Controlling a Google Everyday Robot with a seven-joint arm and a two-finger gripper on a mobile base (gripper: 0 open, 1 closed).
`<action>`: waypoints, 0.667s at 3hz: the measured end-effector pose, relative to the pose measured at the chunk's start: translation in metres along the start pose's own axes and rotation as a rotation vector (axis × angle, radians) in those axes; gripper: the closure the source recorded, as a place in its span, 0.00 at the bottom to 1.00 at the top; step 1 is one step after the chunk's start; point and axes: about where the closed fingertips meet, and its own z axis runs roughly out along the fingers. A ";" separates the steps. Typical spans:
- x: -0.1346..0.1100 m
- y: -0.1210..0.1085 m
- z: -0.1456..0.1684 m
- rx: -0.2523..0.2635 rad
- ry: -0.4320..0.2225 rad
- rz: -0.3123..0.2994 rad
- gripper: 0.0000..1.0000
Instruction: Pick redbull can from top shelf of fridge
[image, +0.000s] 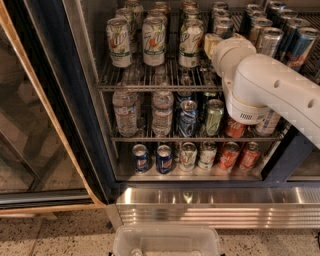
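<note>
Gripper (212, 44), grip state unclear, among cans (153, 36) on top shelf (150, 88) of fridge (210, 206).

You are looking at a place like a shop or an office snack room. A big fridge (210, 212) with a glass door (30, 150) holds many rows of drink cans (154, 35) and water bottles (125, 112) on wire racks (165, 138). The floor (60, 235) is speckled stone. Your gripper (211, 44) is up at the top shelf (145, 83).

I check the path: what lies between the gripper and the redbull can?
Camera view: nothing lies between the gripper, beside a white-and-green can, and the redbull can.
</note>
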 end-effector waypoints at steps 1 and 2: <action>0.000 0.000 0.000 0.000 0.000 0.000 1.00; -0.002 -0.003 -0.005 0.000 0.003 -0.007 1.00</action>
